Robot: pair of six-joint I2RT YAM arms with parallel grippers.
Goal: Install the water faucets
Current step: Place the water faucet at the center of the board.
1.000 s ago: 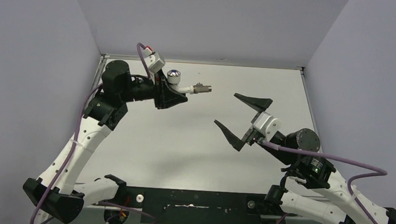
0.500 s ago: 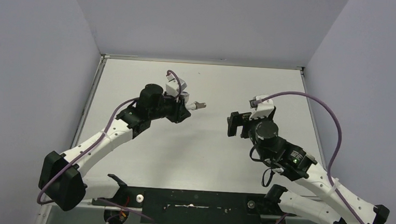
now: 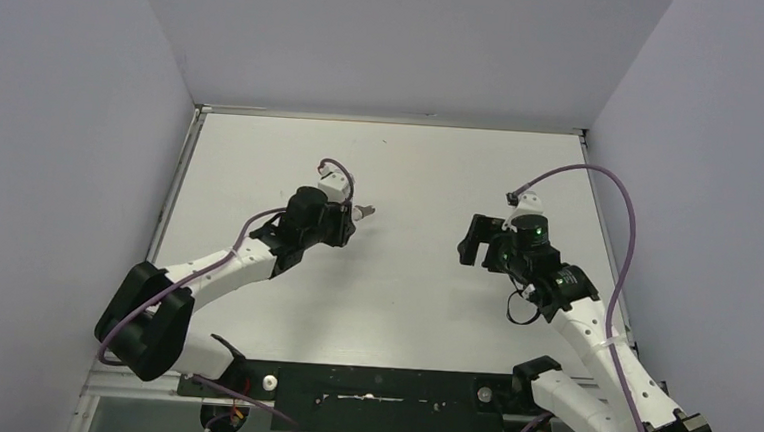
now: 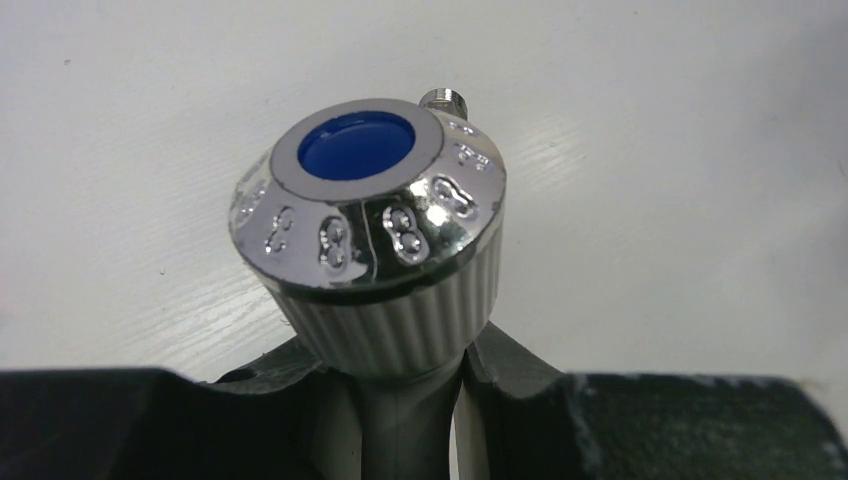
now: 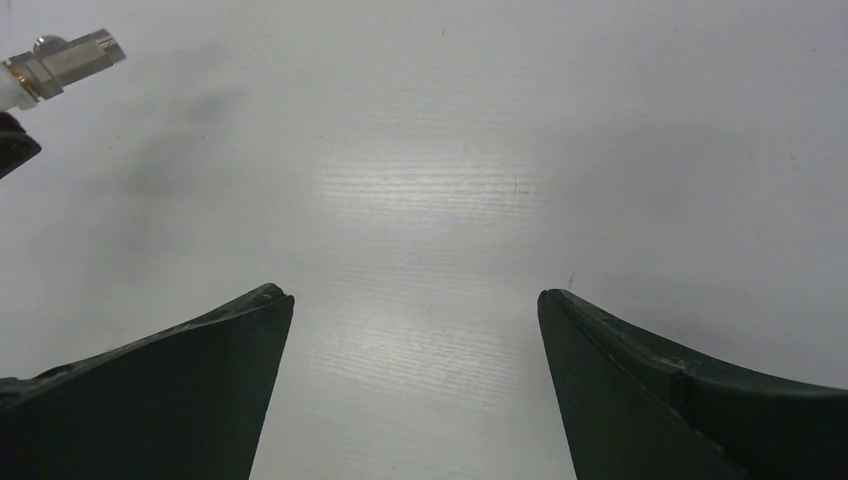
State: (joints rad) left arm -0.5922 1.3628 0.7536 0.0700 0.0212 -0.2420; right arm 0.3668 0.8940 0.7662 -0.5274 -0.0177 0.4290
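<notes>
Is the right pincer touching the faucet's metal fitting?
Apart. The right wrist view shows the right pincer open, with bare table between it and the metal fitting at upper left.

White faucet (image 4: 390, 330) with blue-dotted chrome knob (image 4: 360, 200), metal fitting (image 5: 65, 58) seemingly attached at its tip.

White table (image 3: 402, 307) boxed by pale lilac walls (image 3: 398, 47).

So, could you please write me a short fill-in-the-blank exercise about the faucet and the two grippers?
1. The dot on top of the faucet is ____.
2. The left gripper is ____ on the faucet.
3. The right gripper is open and holds ____.
Missing words: blue; shut; nothing.
</notes>
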